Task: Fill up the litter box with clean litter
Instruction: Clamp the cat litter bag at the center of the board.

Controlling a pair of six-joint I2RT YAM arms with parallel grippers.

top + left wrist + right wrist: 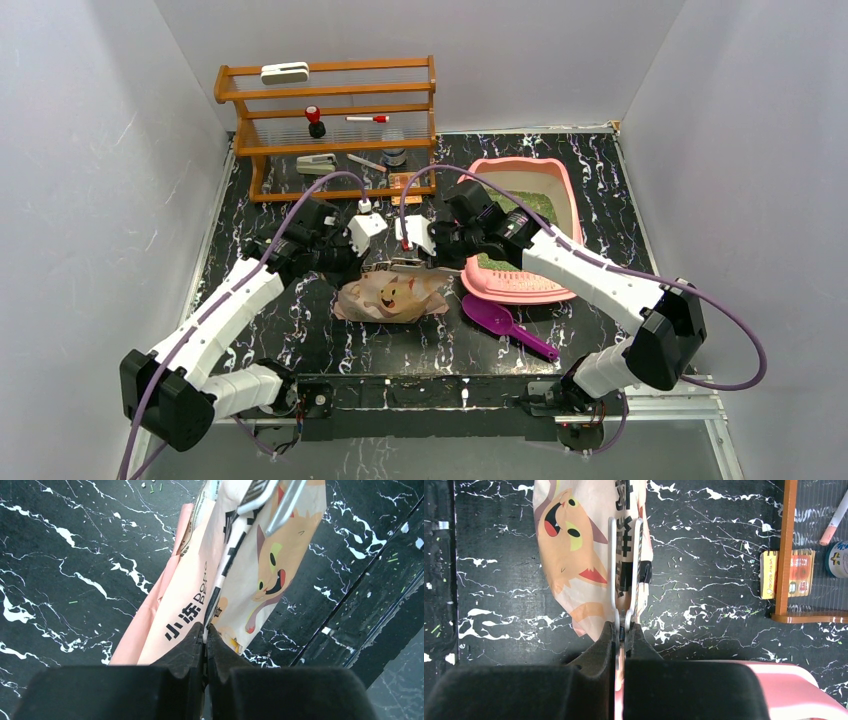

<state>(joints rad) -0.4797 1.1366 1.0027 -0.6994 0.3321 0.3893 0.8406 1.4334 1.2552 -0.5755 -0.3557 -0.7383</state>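
Note:
The pink litter box (555, 180) sits at the back right, with green clean litter (532, 205) along its far part; its rim also shows in the right wrist view (794, 685). A beige cat-printed bag (392, 297) lies in the middle of the table. My left gripper (368, 264) is shut on the bag's top edge (190, 580), fingers (192, 645) pressed together on it. My right gripper (425, 262) is shut on the hinge end of a white clip (613, 570) that lies across the bag's top (569, 545). The clip also shows in the left wrist view (270, 500).
A purple scoop (505, 325) lies on the table in front of the litter box. A wooden shelf rack (330, 120) with small items stands at the back left; its corner shows in the right wrist view (786, 555). Green granules are scattered on the black marbled table (290, 320).

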